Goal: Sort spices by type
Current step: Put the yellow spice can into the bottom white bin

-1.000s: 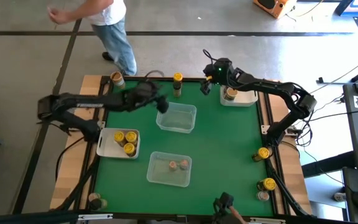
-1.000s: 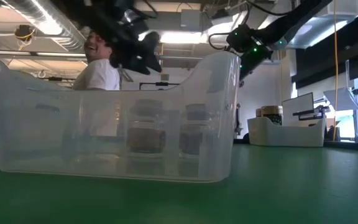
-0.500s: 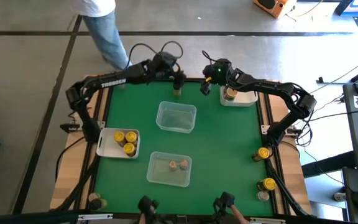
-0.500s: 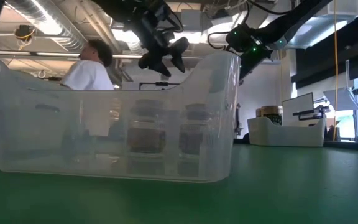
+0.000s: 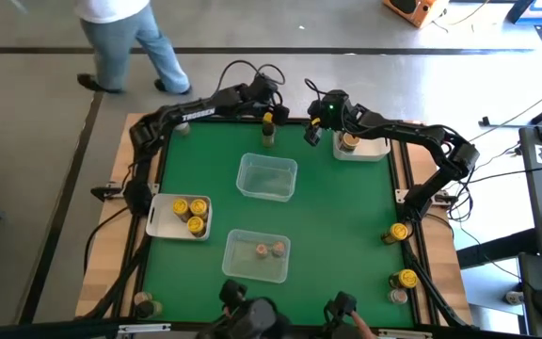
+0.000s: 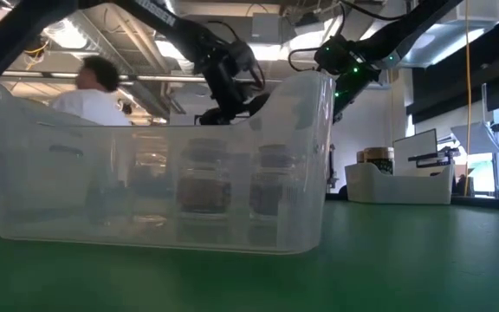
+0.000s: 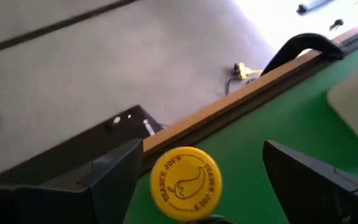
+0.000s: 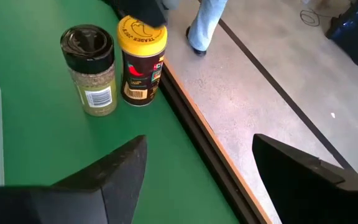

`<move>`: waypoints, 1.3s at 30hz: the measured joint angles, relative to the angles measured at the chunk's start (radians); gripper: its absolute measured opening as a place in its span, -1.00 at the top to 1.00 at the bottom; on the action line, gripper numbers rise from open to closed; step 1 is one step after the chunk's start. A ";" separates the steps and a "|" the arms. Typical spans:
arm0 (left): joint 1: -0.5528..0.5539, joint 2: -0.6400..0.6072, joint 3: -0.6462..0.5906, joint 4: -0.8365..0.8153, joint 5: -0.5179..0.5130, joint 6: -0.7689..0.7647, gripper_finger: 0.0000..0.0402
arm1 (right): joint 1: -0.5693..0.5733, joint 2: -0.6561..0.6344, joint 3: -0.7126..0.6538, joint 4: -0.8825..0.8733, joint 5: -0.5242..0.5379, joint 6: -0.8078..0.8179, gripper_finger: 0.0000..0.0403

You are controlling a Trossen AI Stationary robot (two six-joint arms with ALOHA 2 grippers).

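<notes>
Two spice jars stand on their bases by the table's far edge: one with a yellow lid point(image 5: 268, 120) point(image 7: 185, 183) and, just nearer, one with a black lid point(image 5: 268, 137) point(image 8: 92, 68). My left gripper point(image 5: 267, 112) point(image 7: 204, 149) hangs over the yellow-lidded jar, tipped down and open. Its fingers stand on either side of the lid and are clear of it. My right gripper point(image 5: 310, 135) point(image 8: 197, 146) hovers open a little to the jars' right and holds nothing.
A white tray point(image 5: 370, 151) at the far right holds a tan-lidded jar point(image 5: 348, 141). A clear tub point(image 5: 266, 177) sits mid-table. Another clear tub point(image 5: 257, 254) holds two jars, and a white tray point(image 5: 161, 218) holds yellow-lidded jars. More jars point(image 5: 398, 231) stand at the right edge. A person point(image 5: 120, 38) walks beyond the table.
My left gripper has swung from beside the middle tub toward the table's far edge and now hangs over the yellow-lidded jar, tipped further down. The person behind the table has moved a little to the left.
</notes>
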 joint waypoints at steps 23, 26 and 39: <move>0.002 0.099 -0.027 0.024 0.059 -0.039 -0.63 | 0.000 0.000 0.000 0.000 -0.011 0.005 -0.45; 0.002 0.129 -0.026 0.023 0.055 -0.035 -0.63 | 0.000 0.000 0.000 0.003 -0.011 0.007 -0.45; 0.003 0.132 -0.027 0.073 0.048 0.006 -0.24 | 0.000 0.000 0.000 0.015 -0.011 0.009 -0.45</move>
